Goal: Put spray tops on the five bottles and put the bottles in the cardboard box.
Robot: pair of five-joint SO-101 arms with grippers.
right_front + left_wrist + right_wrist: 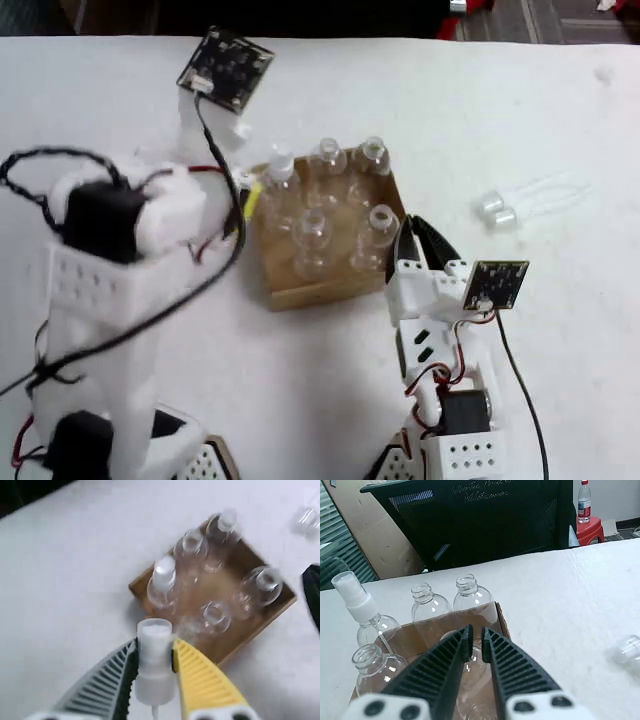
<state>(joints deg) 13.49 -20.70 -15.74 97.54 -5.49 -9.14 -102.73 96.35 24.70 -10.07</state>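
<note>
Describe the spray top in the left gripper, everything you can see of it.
The spray top looks like whitish translucent plastic: a round flat-topped head, a wider collar beneath, and a thin dip tube trailing from its lower end. It is pinched at the neck in the left gripper, between its grey and yellow fingers. It is held off the table, just outside the cardboard box, and appears to touch no bottle.
</note>
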